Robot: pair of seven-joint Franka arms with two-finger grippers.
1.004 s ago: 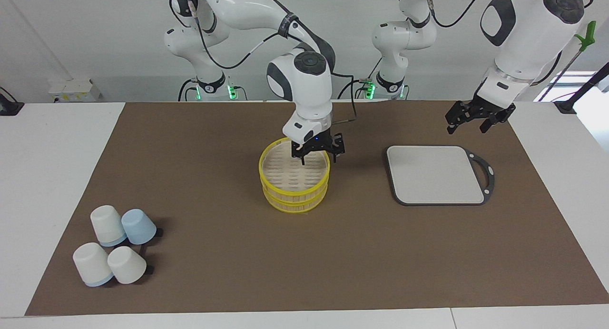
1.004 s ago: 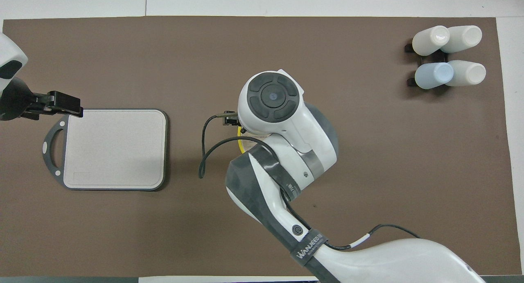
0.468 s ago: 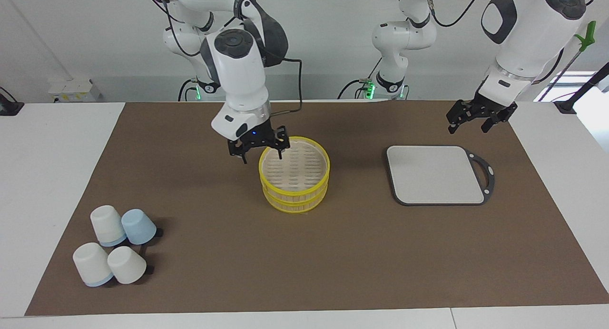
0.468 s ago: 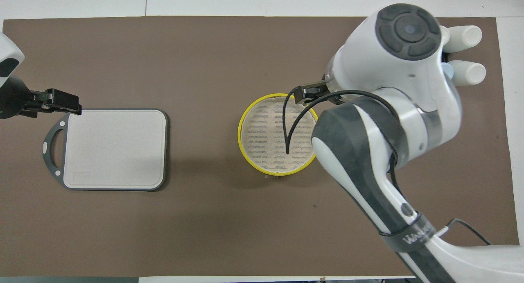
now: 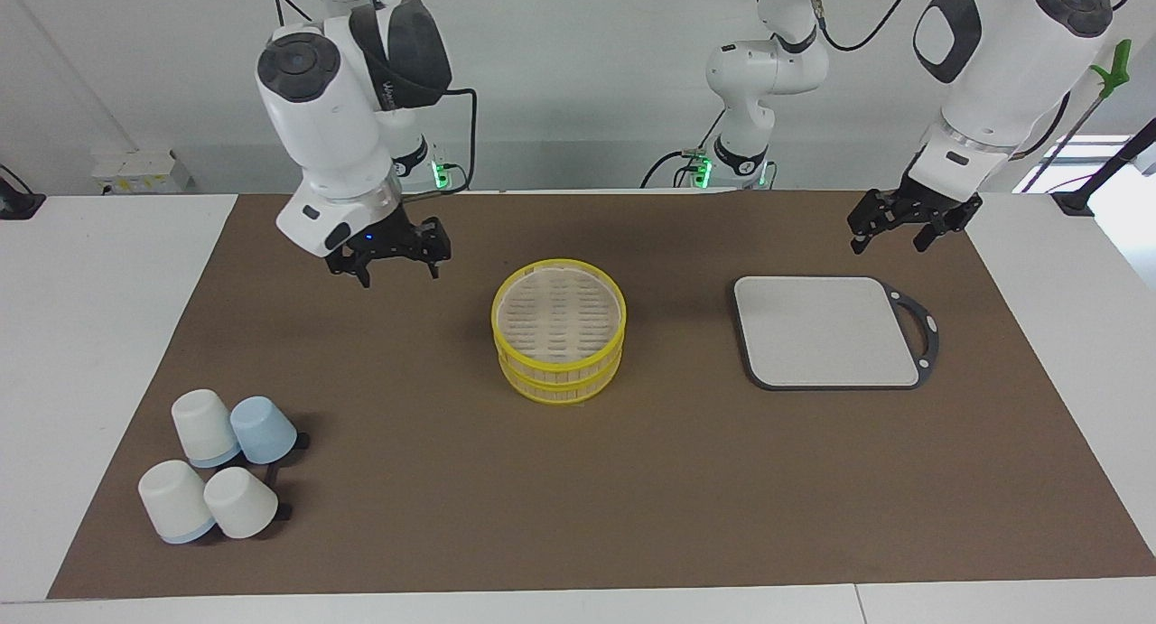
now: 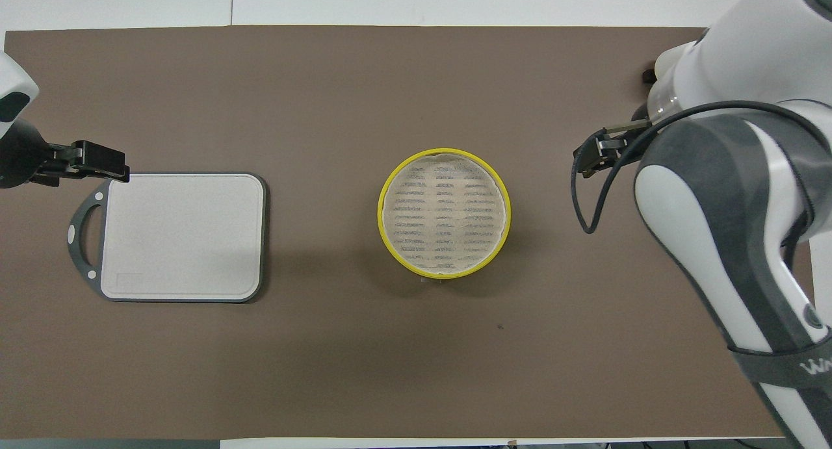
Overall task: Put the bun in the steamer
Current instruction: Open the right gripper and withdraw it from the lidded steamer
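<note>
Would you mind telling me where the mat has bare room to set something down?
Bare mat lies between the steamer and the grey board, and between the steamer and the cups. The board's top is bare too. It is crowded only at the cups' corner.

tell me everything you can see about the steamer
The steamer is a round basket with bright yellow rims and yellow woven-looking walls, two tiers stacked squarely one on the other. It has no lid on; the pale slatted floor of the top tier shows fully in the overhead view and nothing lies on it. It stands upright on the brown mat near the table's middle. Nothing touches it but the mat.
</note>
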